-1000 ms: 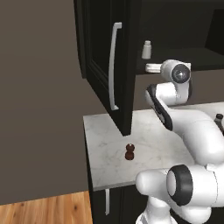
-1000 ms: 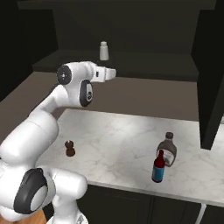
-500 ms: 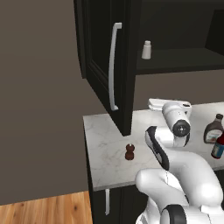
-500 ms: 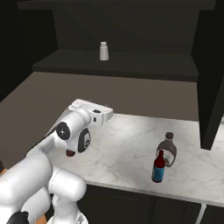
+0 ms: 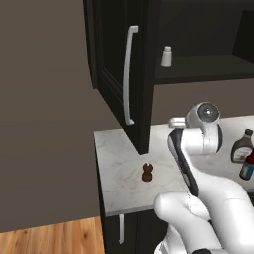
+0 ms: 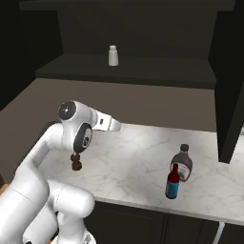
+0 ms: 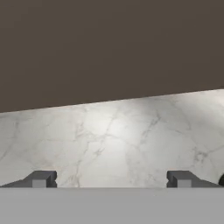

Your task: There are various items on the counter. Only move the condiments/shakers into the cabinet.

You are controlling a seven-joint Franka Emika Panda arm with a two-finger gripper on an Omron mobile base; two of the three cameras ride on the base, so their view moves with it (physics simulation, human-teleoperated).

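Marble counter (image 6: 143, 157) w/ black upper cabinet (image 5: 119, 64) above, door swung open. We see the whitish shaker (image 6: 113, 55) already on the cabinet shelf, so one condiment is likely done. Red-brown shaker (image 5: 147, 172) stands upright on the counter below the door's edge; dark brown bottle (image 6: 181, 163) is well apart from it, just behind the teal-and-red object (image 6: 172, 182). Gripper (image 7: 111, 179) empty, jaws spread wide, low over bare marble; we judge it's lining up for the next pick.
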